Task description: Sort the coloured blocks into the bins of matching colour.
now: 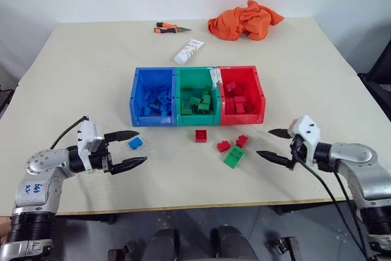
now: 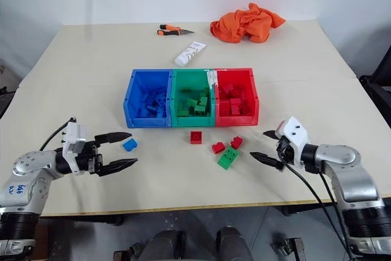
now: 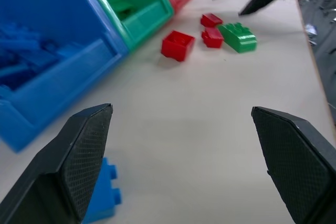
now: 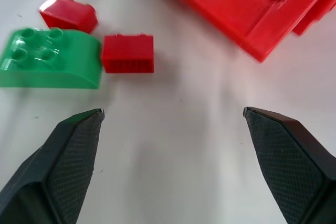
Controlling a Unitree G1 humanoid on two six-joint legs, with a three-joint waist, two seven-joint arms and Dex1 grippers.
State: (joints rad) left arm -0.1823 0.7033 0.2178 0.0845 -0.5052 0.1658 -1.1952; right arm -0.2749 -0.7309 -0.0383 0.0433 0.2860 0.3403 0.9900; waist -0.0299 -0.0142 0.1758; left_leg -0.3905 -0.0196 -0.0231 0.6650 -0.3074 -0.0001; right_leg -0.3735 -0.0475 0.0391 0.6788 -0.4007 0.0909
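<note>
You have most of the job done: the blue bin (image 1: 153,96), the green bin (image 1: 197,96) and the red bin (image 1: 242,95) sit joined in a row at the middle of the table (image 1: 79,65), and each one already holds a pile of blocks of its own colour

Five blocks are left out on the table. The blue block (image 1: 135,143) lies at about 7 o'clock from the blue bin, just beside the tips of your left gripper (image 1: 129,148). One red block (image 1: 201,136) sits alone in front of the green bin. Two more red blocks (image 1: 233,143) and the green block (image 1: 233,156) huddle close together at 6 o'clock from the red bin, near your right gripper (image 1: 273,145)

Both grippers are wide open and hold nothing. Each one hangs low over the table, pointing in toward the middle

Far back at 12 o'clock you can see an orange cloth (image 1: 244,19), a white tube (image 1: 188,51) and an orange-handled tool (image 1: 171,27). They are well apart from the blocks and do not get in your way. I think the tight bunch of red and green blocks is the tricky part, since a finger could bump the wrong one
</note>
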